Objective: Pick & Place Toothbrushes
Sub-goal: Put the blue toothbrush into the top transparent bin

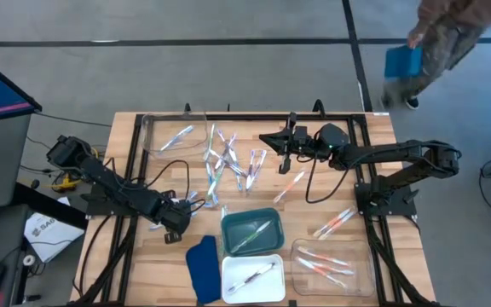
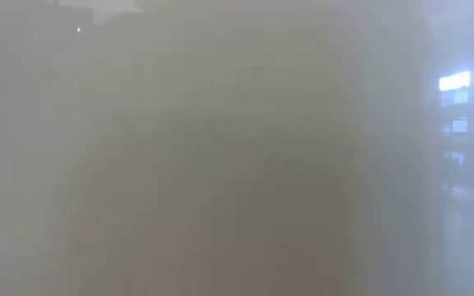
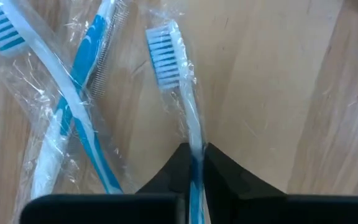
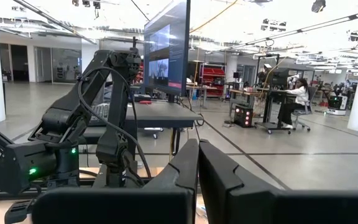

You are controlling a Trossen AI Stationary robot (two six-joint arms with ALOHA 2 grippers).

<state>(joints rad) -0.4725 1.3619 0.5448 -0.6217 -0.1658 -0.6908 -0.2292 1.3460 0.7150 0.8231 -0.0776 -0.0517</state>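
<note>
Jaws pinching slim, plastic-wrapped blue toothbrush [image 3: 185, 118]

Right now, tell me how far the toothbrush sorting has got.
Done: single toothbrushes lie in the green tray and white tray, one in the upper-left clear tray, a few in the lower-right clear tray. In hand: the left gripper is shut on a blue toothbrush; the right gripper waits shut above the table. Left: the loose pile mid-table.
</note>
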